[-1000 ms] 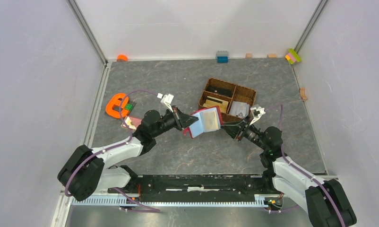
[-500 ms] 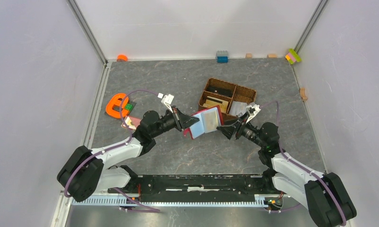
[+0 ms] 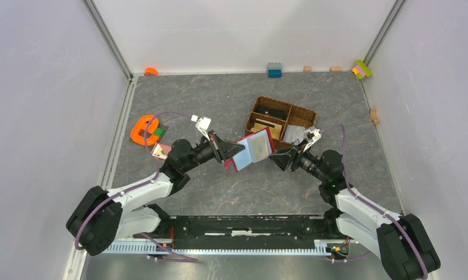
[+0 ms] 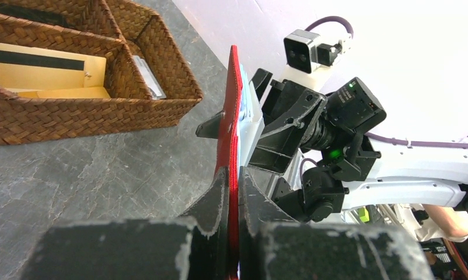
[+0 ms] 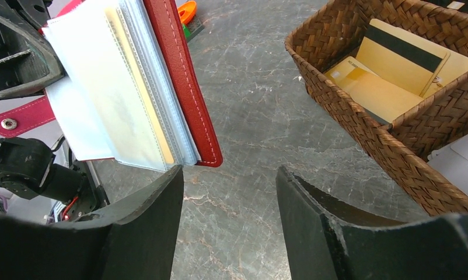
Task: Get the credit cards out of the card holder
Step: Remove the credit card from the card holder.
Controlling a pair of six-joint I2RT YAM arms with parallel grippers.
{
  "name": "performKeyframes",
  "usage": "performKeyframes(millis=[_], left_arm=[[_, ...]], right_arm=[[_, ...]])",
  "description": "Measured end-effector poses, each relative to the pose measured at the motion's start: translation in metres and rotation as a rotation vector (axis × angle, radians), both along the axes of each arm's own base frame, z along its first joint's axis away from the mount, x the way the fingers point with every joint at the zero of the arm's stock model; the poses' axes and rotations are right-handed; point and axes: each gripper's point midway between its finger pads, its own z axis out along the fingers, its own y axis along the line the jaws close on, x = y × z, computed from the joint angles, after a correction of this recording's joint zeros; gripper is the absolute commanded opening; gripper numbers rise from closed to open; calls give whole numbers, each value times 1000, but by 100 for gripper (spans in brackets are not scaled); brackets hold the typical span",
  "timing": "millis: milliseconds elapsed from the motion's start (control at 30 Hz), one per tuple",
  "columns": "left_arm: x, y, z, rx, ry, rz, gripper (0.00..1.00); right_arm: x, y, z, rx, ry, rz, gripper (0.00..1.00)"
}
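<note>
Credit cards (image 5: 139, 102) sit edge-on in the clear sleeves of the red card holder (image 3: 252, 150). The holder is held off the desk (image 3: 220, 99), above its middle and between my two arms, just to the near-left of the wicker basket (image 3: 285, 104).

My left jaws are clamped together on the holder's left edge, with the red cover (image 4: 227, 131) standing upright out of them.

My right jaws stand apart with nothing between them. From the right wrist, the fanned sleeves hang above and to the left of the gap, and their lower corner ends just short of the left finger. The sleeves' long axis runs from the upper left down towards my jaws, tilted rather than square to them.

The right arm is the free one and faces the open side of the sleeves, so I judge that it should do the pulling. It would need to shift left and rise, then turn to line up with that tilt. I cannot tell how far any card sticks out of its sleeve.

A tan card with a black stripe (image 5: 398, 58) lies in the basket.
</note>
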Motion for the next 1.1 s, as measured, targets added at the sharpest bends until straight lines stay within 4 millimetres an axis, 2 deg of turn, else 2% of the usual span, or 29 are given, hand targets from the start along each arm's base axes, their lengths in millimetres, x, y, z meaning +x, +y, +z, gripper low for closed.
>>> performKeyframes(millis=[233, 433, 767, 1000, 1067, 1100], left_arm=[[-5, -3, 7, -20, -29, -33, 2], [-6, -7, -3, -7, -5, -64, 2], [-9, -10, -7, -1, 2, -88, 2], [-10, -14, -17, 5, 34, -114, 2], [-10, -14, -19, 7, 40, -114, 2], [-10, -15, -19, 7, 44, -116, 2]], right_arm=[[-3, 4, 10, 22, -34, 34, 65], [-10, 11, 16, 39, -56, 76, 69], [-22, 25, 17, 38, -55, 153, 85], [-34, 49, 26, 19, -88, 262, 97], [-37, 57, 27, 5, -97, 291, 97], [-38, 60, 27, -3, -99, 301, 92]])
